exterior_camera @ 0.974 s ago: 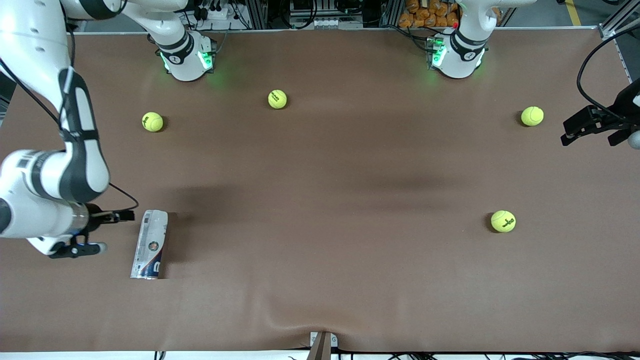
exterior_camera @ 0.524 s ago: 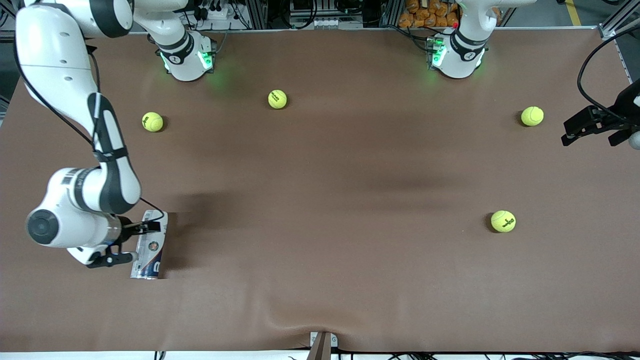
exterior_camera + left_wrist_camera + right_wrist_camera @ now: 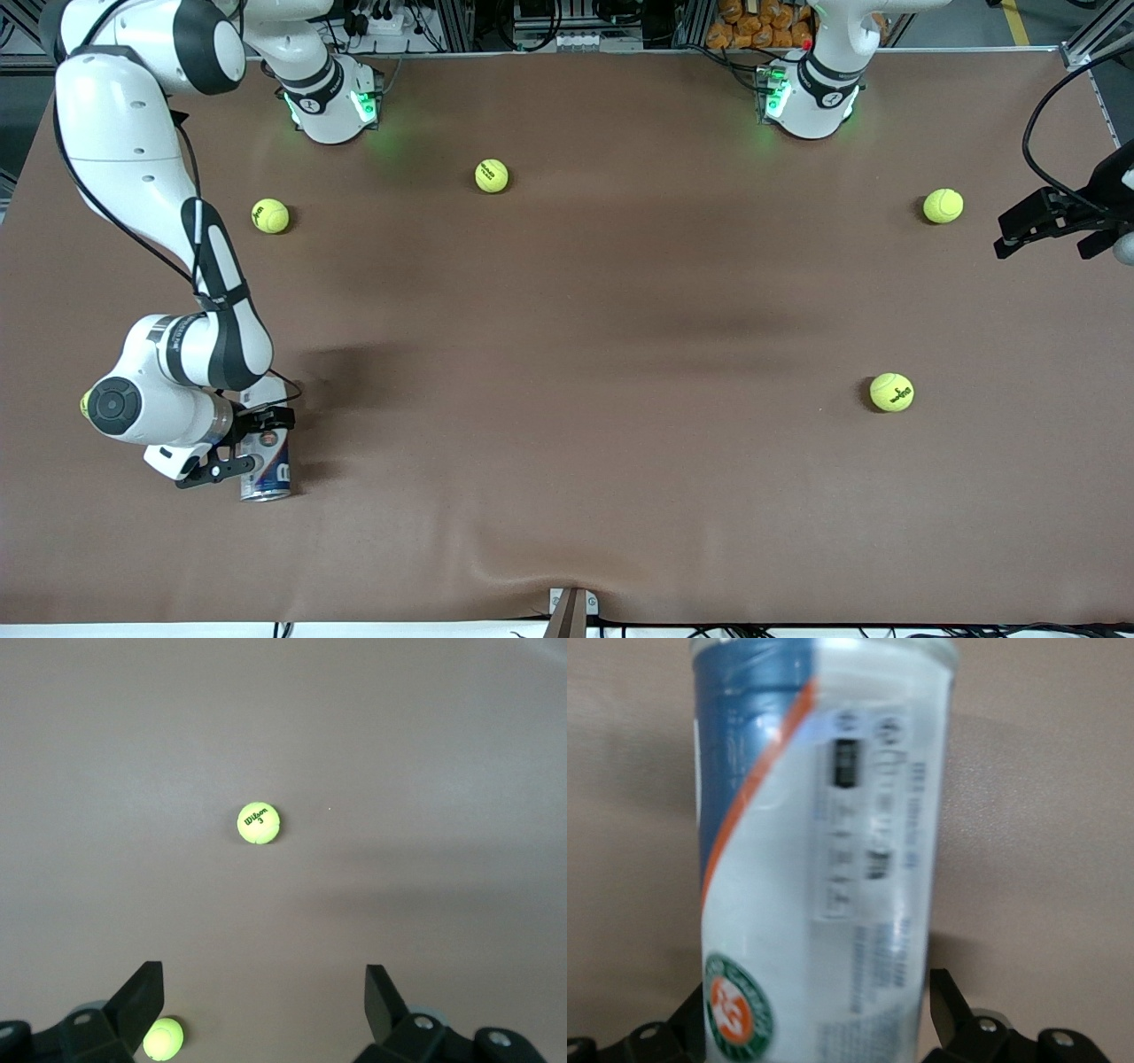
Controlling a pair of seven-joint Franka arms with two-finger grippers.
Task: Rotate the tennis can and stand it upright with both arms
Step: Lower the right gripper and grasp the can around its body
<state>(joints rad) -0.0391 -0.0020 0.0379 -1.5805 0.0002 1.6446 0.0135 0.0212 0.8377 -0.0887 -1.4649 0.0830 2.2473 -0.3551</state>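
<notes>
Right gripper (image 3: 237,441) is down at the can (image 3: 266,470), its fingers spread wide with one on each side of the can's body and not pressed in; in the right wrist view the can (image 3: 824,859) fills the space between the two black fingertips (image 3: 946,1001). The can lies on its side on the brown table (image 3: 567,354), toward the right arm's end and nearer the front camera than most of the balls, with its silvery rim pointing toward the camera. The navy end, rim and part of the white body show from the front, while the right arm's wrist covers the rest. Just beside that wrist, a sliver of a ball (image 3: 85,404) peeks out. Other balls lie well apart from the can: one (image 3: 270,215) farther from the camera at the same end, one (image 3: 492,175) near the right arm's base, one (image 3: 891,392) toward the left arm's end, and one (image 3: 943,206) farther from the camera than that. None touches the can or lies between it and either arm. Left gripper (image 3: 1054,232) waits in the air over the table's edge at its own end, fingers open and empty; its wrist view looks down on bare table with one ball (image 3: 259,823) in the middle and another (image 3: 163,1038) beside a fingertip.
</notes>
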